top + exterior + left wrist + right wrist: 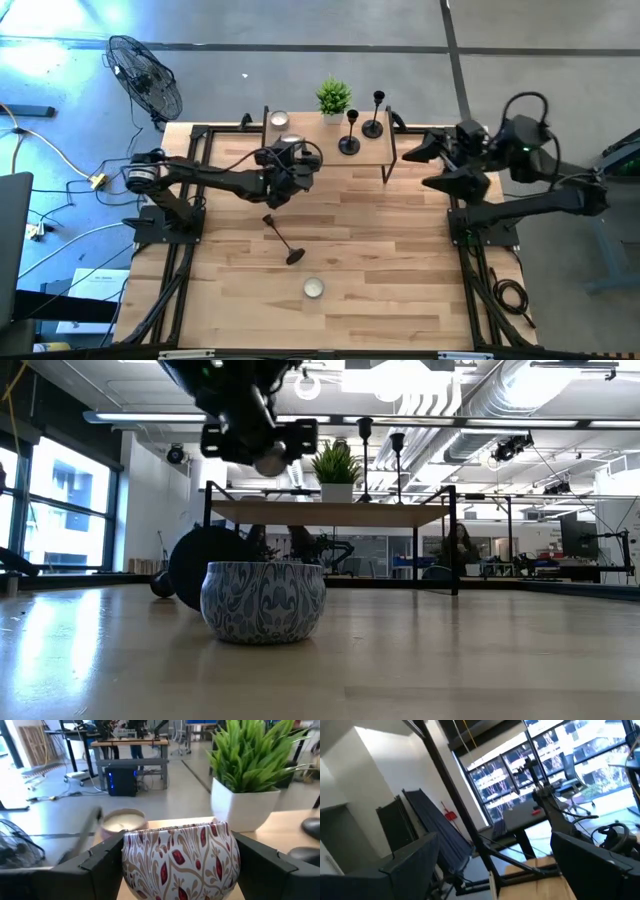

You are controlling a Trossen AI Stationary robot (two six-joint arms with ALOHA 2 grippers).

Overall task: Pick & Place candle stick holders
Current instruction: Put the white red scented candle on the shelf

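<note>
On a pale wooden table (400, 250) with a raised shelf (300, 152) at its far edge, the left gripper (175, 865) reaches across toward the shelf, its fingers pinching a red-patterned tealight tin (177, 860). Two candle stick holders (349, 132) (373, 115) stand upright on the shelf just right of a potted plant (333, 98); a third candle stick holder (283, 238) lies toppled mid-table. The right gripper (418, 150) moves high over the table's right side, fingers spread.

2 candlesticks (361, 128) + plant (333, 97) on shelf (330, 150), 3rd candlestick (283, 238) lying mid-table, tealight (314, 288) in front.
</note>
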